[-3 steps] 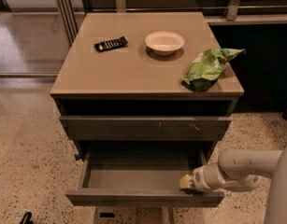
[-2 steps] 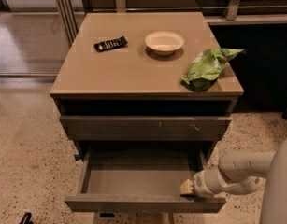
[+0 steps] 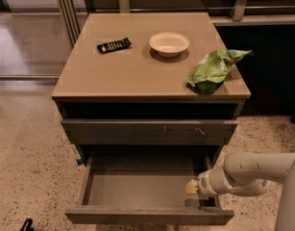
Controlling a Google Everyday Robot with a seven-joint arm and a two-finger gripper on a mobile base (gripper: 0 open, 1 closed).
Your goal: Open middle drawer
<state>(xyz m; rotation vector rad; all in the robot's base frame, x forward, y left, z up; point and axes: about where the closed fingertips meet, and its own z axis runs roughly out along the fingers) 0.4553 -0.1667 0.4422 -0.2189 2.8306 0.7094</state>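
Note:
The middle drawer [image 3: 147, 216] is pulled well out of the cabinet, and its shallow grey inside [image 3: 137, 186] shows bare. Its dark front is plain. My gripper [image 3: 192, 188] is at the drawer's right inner side, just behind the front panel, on the end of my pale arm [image 3: 252, 172], which comes in from the right. The gripper's tip is in plain view. Above it, a wider drawer front with pale scratch marks [image 3: 149, 130] stays shut.
On the cabinet top [image 3: 137, 76] lie a black remote-like bar [image 3: 114, 45], a cream bowl [image 3: 169, 43] and a green crumpled bag [image 3: 214, 70] near the right edge. A speckled floor [image 3: 27, 167] lies to the left. Metal-framed glass [image 3: 27, 32] stands at the back left.
The middle drawer has slid a little further out toward the camera, and my gripper has risen a little.

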